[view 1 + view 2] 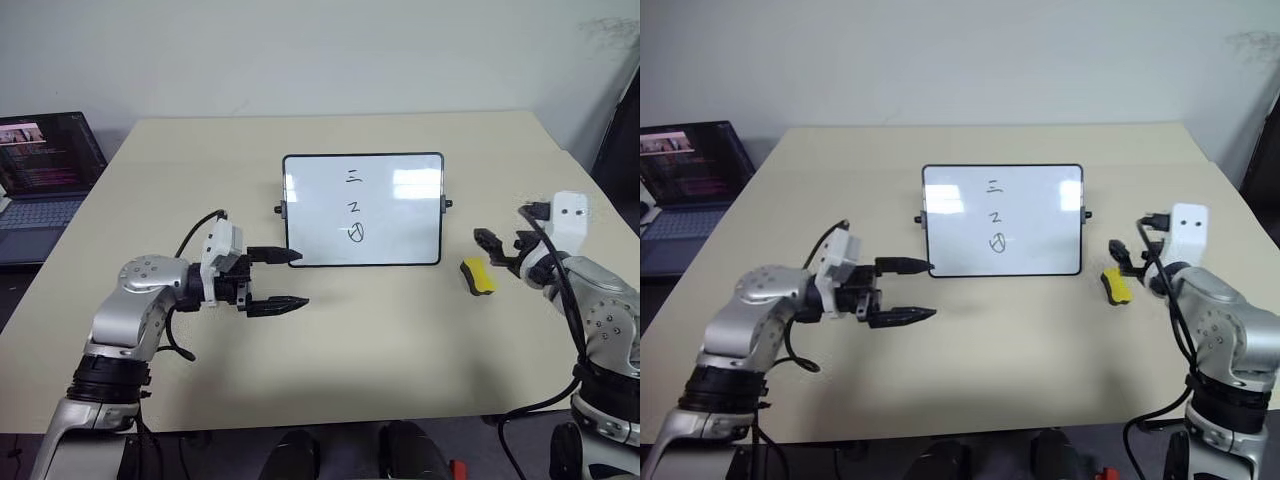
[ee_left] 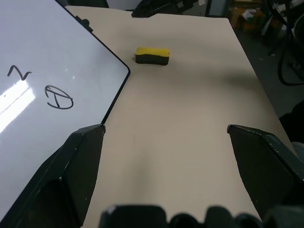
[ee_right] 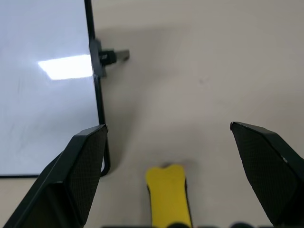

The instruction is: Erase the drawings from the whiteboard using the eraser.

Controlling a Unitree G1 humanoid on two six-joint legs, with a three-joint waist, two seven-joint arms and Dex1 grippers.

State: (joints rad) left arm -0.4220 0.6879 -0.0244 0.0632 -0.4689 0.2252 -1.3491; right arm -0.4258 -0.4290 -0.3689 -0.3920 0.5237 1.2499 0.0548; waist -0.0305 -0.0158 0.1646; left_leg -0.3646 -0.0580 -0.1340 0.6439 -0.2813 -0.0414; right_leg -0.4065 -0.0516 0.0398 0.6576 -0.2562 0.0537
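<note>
Yellow eraser (image 1: 478,276), white black-framed whiteboard (image 1: 400,225), beige table (image 1: 400,340).

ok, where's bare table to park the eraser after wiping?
Free: the table in front of the whiteboard, and behind it. Crowded: the left pincer at its left corner, the right pincer over the eraser.

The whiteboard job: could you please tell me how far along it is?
Nothing is erased: all three drawings remain on the whiteboard. The eraser lies on the table, unheld; the open right gripper hovers beside it, the open left gripper by the board's corner. Grasping and wiping remain.
</note>
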